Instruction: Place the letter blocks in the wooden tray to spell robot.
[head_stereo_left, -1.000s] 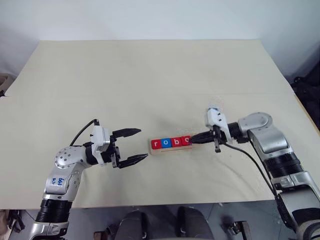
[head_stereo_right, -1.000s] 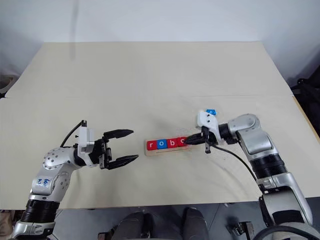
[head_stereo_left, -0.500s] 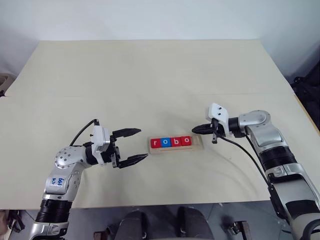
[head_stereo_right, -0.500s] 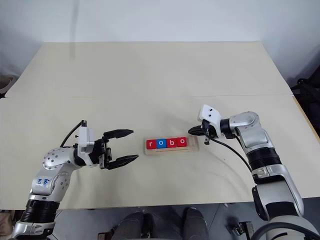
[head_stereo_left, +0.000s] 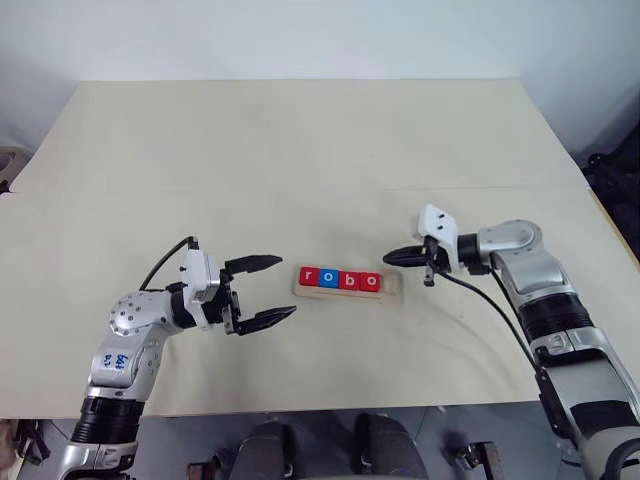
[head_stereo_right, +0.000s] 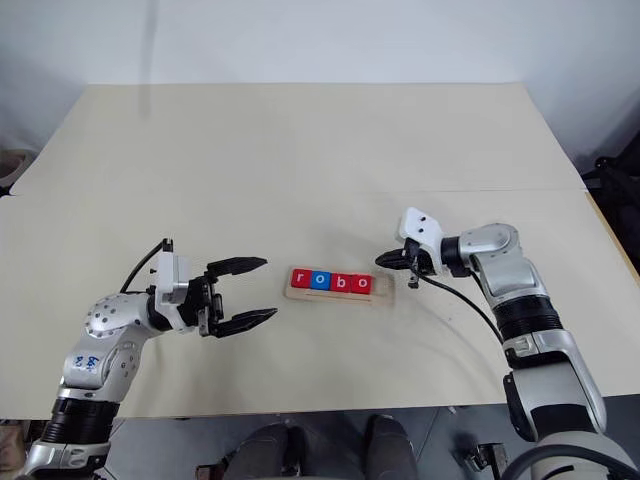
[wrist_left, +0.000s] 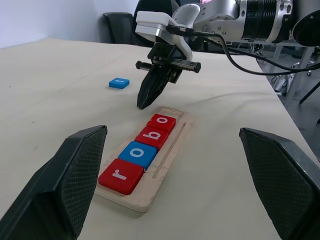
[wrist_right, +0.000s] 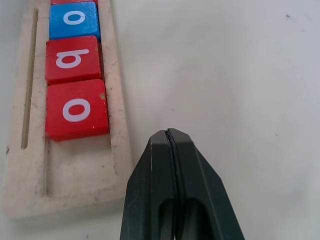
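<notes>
On the left, the left gripper (head_stereo_left: 262, 291) hovers well above the table (head_stereo_left: 300, 150) with its two black fingers spread wide and nothing between them, pointing toward the near end of the wooden tray (head_stereo_left: 347, 289). A sudden reach from here could knock that end and slide the whole tray, since it lies loose on the table.

In the middle, the tray holds four letter blocks in a touching row: a red r (wrist_left: 120, 175), a blue o (wrist_left: 138, 152), a red b (wrist_left: 153, 135) and a red o (wrist_left: 162, 121). The slot at the tray's right end is bare, so the word lacks its last letter. The blocks sit shallow and loose; any sideways shove on the end o could push the row along or tip a block out.

On the right, the right gripper (head_stereo_left: 400, 258) is pinched fully shut and holds nothing, its tip just beside the tray's bare end. It cannot pick anything up until it opens.

The fifth block, a blue tile (wrist_left: 119, 82), lies on the table beyond the right gripper, well apart from the tray; its letter is probably a t, though the mark is too small to read surely. It could go into the tray turned wrong.
</notes>
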